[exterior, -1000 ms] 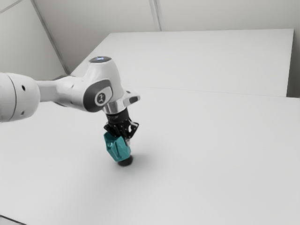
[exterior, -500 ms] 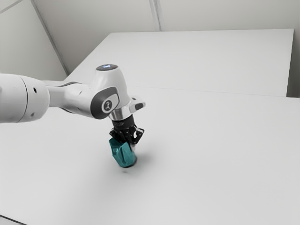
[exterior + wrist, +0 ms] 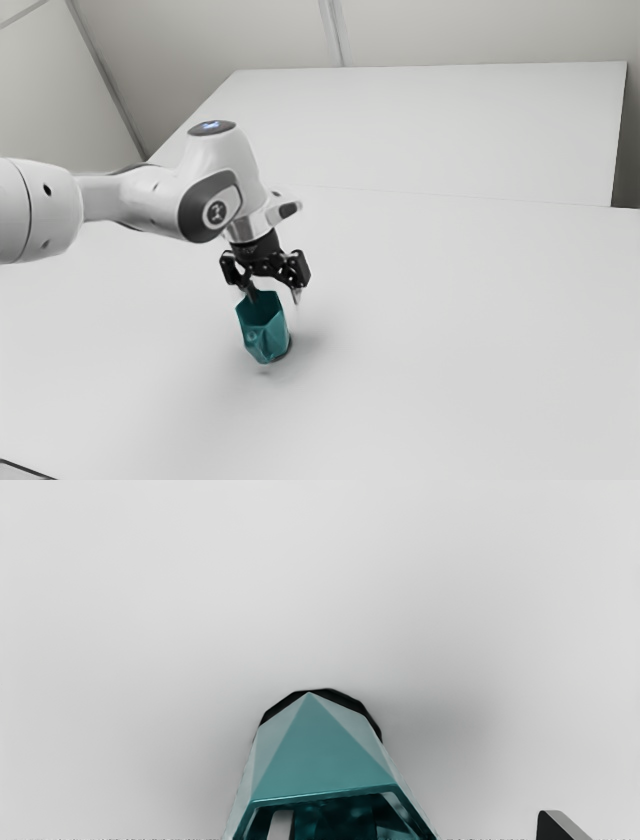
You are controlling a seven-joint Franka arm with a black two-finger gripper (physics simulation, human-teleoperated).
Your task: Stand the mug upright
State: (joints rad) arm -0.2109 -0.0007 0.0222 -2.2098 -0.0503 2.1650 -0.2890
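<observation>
The teal faceted mug point(image 3: 266, 335) has its mouth up and looks close to upright with a slight lean; I cannot tell whether its base rests flat. My gripper point(image 3: 274, 297) is above it with the fingers spread wide. In the wrist view, the gripper point(image 3: 417, 826) stands open, one finger inside the mouth of the mug point(image 3: 320, 760) and the other well outside, apart from the wall. Part of the mug's dark base shows past its far side.
A broad pale table surface point(image 3: 450, 330) surrounds the mug. Behind it is a large light panel point(image 3: 430, 130), and a dark-edged corner point(image 3: 25, 470) lies at the exterior view's lower left.
The fingers have opened from the mug. After a dip toward the exterior view's right, my hand has risen back toward its left. The mug has swung from a clear tilt to nearly upright.
</observation>
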